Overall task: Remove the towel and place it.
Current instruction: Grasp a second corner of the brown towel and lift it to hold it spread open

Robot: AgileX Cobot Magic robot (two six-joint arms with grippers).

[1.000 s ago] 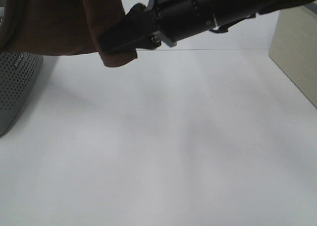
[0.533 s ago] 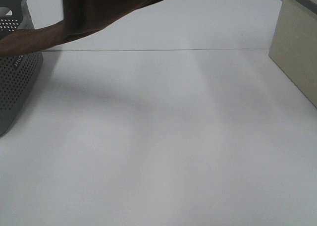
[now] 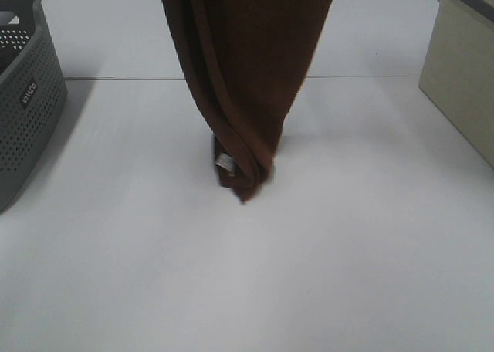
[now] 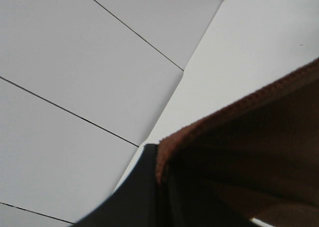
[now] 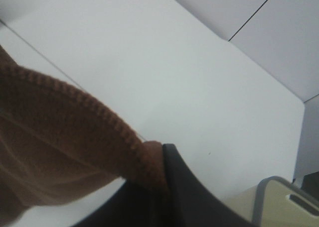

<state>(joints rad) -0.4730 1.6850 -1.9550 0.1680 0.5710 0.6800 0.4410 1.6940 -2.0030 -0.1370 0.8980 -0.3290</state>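
Observation:
The towel [image 3: 255, 82], a dark brown cloth, hangs folded lengthwise from above the middle of the table. Its lower tip is at or just over the white tabletop, and a small white tag [image 3: 225, 164] shows near that end. Both grippers are above the exterior view's frame. In the left wrist view my left gripper [image 4: 158, 160] is shut on the towel's hemmed edge [image 4: 234, 112]. In the right wrist view my right gripper [image 5: 162, 160] pinches another stretch of the towel's hem [image 5: 75, 102]. The grey basket [image 3: 27, 97] stands at the left edge, apart from the towel.
A beige box [image 3: 463, 82] with a grey rim stands at the table's right edge; its corner [image 5: 284, 202] also shows in the right wrist view. The white tabletop [image 3: 247, 282] spreads in front of the hanging towel. A seam line crosses the table at the back.
The towel has come off the basket's side and swung to the middle, now hanging straight down. The right gripper, seen at the top a second ago, has risen out of the exterior view.

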